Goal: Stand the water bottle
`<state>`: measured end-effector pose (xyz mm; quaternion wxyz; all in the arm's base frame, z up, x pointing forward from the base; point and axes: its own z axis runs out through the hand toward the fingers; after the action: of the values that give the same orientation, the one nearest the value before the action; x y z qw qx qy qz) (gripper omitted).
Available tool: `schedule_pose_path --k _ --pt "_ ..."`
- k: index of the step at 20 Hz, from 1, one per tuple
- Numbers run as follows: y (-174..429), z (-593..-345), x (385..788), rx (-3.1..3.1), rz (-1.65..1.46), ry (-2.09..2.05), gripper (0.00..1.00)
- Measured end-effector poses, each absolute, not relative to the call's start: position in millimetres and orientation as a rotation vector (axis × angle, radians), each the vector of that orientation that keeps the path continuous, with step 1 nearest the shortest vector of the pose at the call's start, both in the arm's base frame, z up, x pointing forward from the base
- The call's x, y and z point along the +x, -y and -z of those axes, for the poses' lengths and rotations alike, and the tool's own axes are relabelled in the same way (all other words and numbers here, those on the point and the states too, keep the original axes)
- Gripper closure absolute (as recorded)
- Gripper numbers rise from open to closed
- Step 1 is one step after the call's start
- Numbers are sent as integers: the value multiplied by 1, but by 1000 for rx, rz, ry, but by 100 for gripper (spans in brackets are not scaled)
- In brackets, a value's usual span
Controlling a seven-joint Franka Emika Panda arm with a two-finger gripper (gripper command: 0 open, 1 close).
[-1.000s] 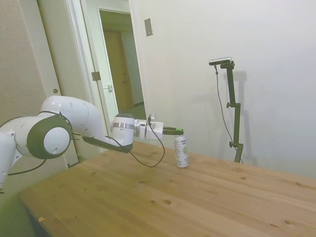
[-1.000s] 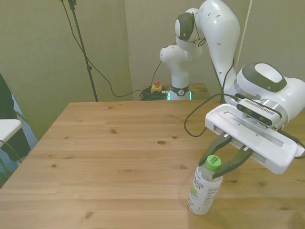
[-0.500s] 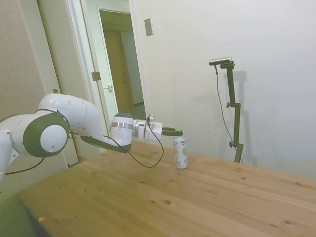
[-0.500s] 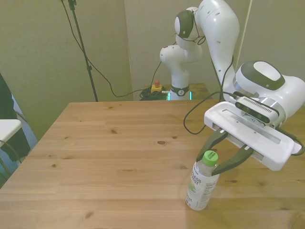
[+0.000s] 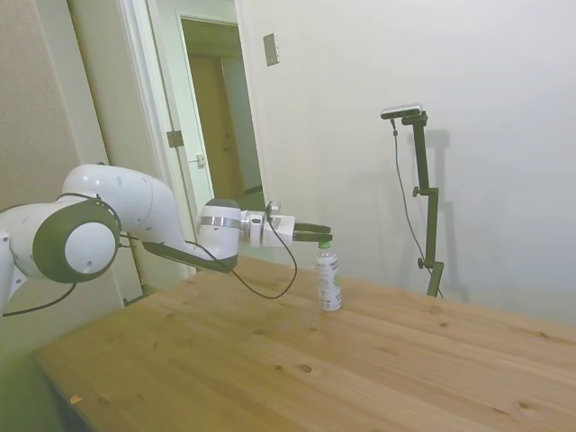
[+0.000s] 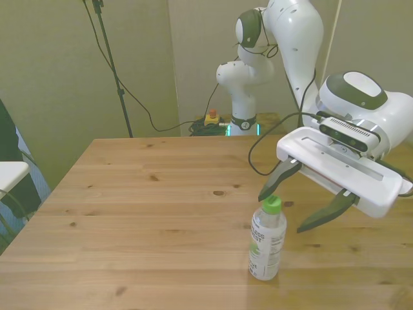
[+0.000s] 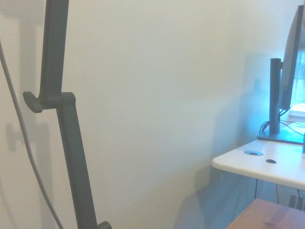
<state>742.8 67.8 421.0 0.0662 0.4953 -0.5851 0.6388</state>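
The water bottle (image 6: 266, 244) is a small clear plastic bottle with a green cap and a white label with green markings. It stands upright on the wooden table (image 6: 148, 213), near the front edge toward the front view's right. My gripper (image 6: 282, 213) is open at cap height, its dark fingers (image 6: 273, 187) spread wide to either side of the cap and not touching it. In the side view the bottle (image 5: 328, 282) stands by itself, with the gripper (image 5: 326, 238) level just above its cap. The wrist view does not show the bottle.
A yellow box with a red button (image 6: 211, 118) sits by the robot's base behind the table. A cable (image 6: 264, 158) loops down from the wrist. A white desk (image 7: 257, 167) with a monitor (image 7: 289, 62) stands beyond the table. An open doorway (image 5: 220, 117) lies behind the arm.
The fingers have spread wider and let go of the bottle's neck. The bottle went from leaning to upright and stands free. The hand drew back slightly.
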Motion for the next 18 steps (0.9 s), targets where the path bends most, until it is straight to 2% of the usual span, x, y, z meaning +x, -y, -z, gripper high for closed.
schedule_pose_path --k 5,12,18 --pt "-81 -419 709 1615 -1821 1823 0" --pt "-101 -480 642 1918 -1660 1801 0" --pt "-94 -505 587 2264 -1335 1795 0"
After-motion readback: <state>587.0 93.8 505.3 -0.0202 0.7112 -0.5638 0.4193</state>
